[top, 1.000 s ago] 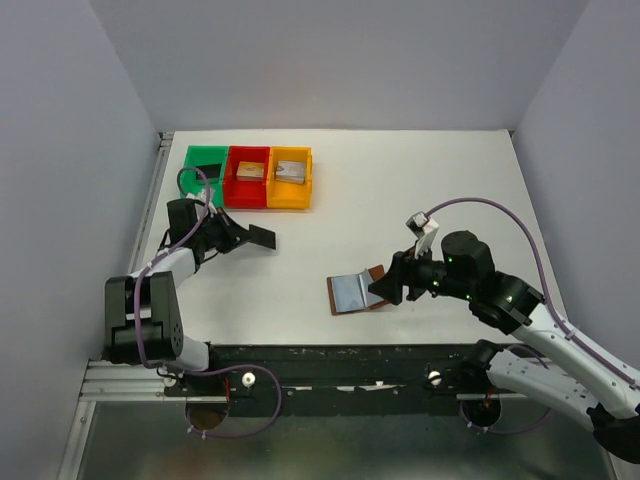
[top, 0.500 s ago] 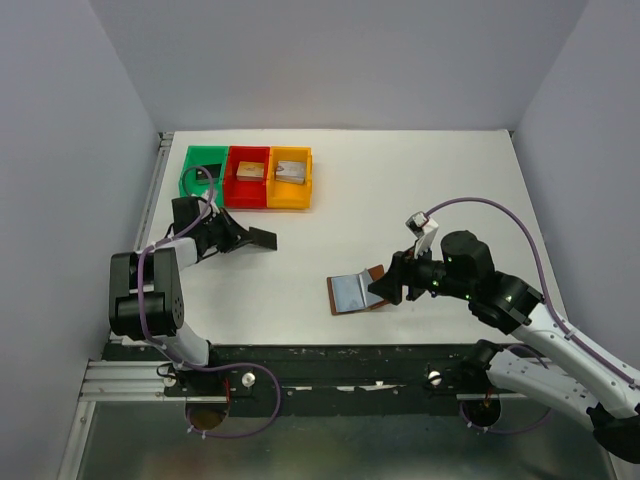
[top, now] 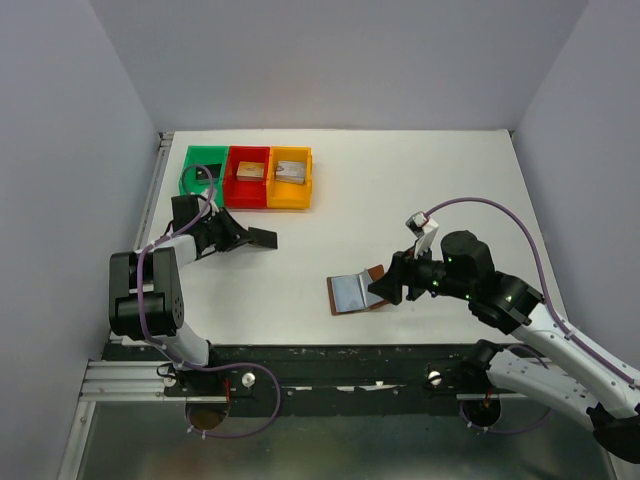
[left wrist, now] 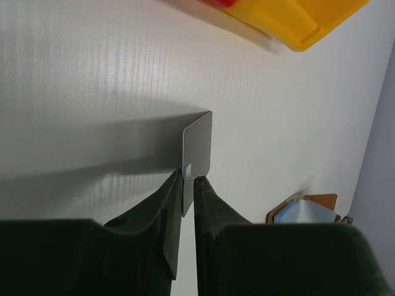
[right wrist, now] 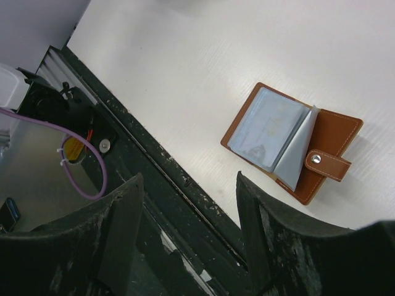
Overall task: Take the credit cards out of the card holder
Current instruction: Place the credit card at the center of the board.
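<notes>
The right fingers (top: 388,286) stand wide apart and hold nothing, well up over the table (top: 420,190). Down ahead of their tips, not touching them, the card holder (right wrist: 290,148) lies open and flat. Its pale blue-grey pocket leaves face up and its brown tab strap (right wrist: 328,163) is on the right-hand side. Farther off, the left fingers (left wrist: 188,182) are narrow, with the black card (top: 262,237) standing on edge between their tips and jutting out past them. I cannot tell whether they pinch it. Beyond those fingers sit the green bin (top: 205,160), red bin (top: 247,190) and orange bin (top: 290,195), side by side.
</notes>
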You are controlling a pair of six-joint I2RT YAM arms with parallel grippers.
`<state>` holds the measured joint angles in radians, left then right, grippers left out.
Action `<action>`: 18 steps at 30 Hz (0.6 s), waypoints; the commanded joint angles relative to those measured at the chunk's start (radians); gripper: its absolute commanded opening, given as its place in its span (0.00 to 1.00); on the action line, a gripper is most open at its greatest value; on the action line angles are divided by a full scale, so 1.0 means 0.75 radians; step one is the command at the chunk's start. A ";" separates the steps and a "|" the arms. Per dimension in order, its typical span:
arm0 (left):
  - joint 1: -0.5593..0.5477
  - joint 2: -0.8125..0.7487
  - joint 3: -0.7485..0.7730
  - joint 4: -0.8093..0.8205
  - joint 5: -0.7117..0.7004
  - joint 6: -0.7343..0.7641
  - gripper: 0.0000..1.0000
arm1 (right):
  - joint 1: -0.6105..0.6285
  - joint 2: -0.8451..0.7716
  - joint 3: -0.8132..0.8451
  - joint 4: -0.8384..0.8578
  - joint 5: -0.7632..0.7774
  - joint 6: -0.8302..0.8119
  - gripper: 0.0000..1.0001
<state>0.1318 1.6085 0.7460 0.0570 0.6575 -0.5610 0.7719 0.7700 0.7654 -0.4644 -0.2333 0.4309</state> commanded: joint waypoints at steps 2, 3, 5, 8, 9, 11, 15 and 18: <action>0.017 0.007 0.038 -0.062 -0.046 0.050 0.27 | 0.002 -0.002 -0.022 0.006 0.004 0.006 0.69; 0.017 0.005 0.038 -0.072 -0.048 0.057 0.27 | 0.002 0.000 -0.020 0.008 0.002 0.006 0.69; 0.014 -0.001 0.044 -0.074 -0.052 0.063 0.28 | 0.002 0.000 -0.018 0.004 0.002 0.006 0.69; 0.014 -0.011 0.050 -0.115 -0.071 0.077 0.29 | 0.002 0.002 -0.016 0.004 0.002 0.006 0.69; 0.017 -0.015 0.053 -0.125 -0.081 0.081 0.30 | 0.002 0.002 -0.018 0.004 0.002 0.004 0.69; 0.017 -0.022 0.055 -0.141 -0.097 0.089 0.30 | 0.002 0.002 -0.018 0.002 0.002 0.004 0.69; 0.014 -0.036 0.061 -0.172 -0.126 0.106 0.31 | 0.002 -0.002 -0.016 -0.005 0.002 0.004 0.69; 0.017 -0.044 0.065 -0.199 -0.159 0.116 0.32 | 0.002 -0.004 -0.016 -0.009 0.004 0.000 0.69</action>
<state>0.1364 1.6073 0.7685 -0.0483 0.5938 -0.5045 0.7719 0.7715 0.7650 -0.4648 -0.2333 0.4305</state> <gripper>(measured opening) 0.314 0.690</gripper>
